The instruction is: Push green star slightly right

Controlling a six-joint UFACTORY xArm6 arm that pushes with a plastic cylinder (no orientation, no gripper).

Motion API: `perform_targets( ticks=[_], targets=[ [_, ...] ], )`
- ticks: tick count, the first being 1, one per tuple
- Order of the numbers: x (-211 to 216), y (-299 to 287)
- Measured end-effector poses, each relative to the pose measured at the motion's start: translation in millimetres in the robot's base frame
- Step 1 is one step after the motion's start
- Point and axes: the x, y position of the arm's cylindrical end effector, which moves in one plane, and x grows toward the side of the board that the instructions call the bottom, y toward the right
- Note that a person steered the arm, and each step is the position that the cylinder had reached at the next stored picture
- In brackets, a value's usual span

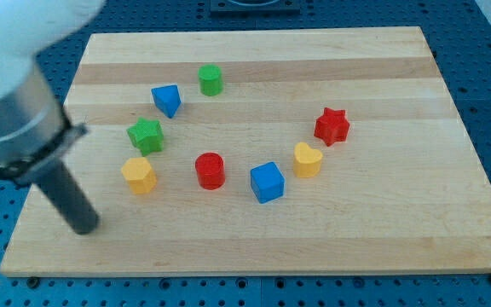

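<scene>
The green star (146, 136) lies on the wooden board (382, 230), left of centre. My tip (85, 228) rests on the board near its bottom-left corner, below and to the left of the green star and well apart from it. The yellow block (138, 175) lies between my tip and the star, just below the star. The rod rises from the tip up to the view's left under a large grey and white arm body (11, 94).
A blue block (167, 100) and a green cylinder (210, 79) lie above and right of the star. A red cylinder (210, 170), a blue cube (267, 182), a yellow heart-like block (308, 159) and a red star (332, 126) curve to the right.
</scene>
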Motion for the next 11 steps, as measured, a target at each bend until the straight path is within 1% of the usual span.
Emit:
perform_targets(
  ticks=[1, 2, 4, 5, 7, 9, 11],
  targets=[
    [-48.1, -18.0],
    [-96.1, -7.7],
    [-120.6, 6.3],
    [-137.8, 23.9],
    [-134.7, 25.3],
    [-134.7, 56.2],
    [-139.5, 61.7]
  ],
)
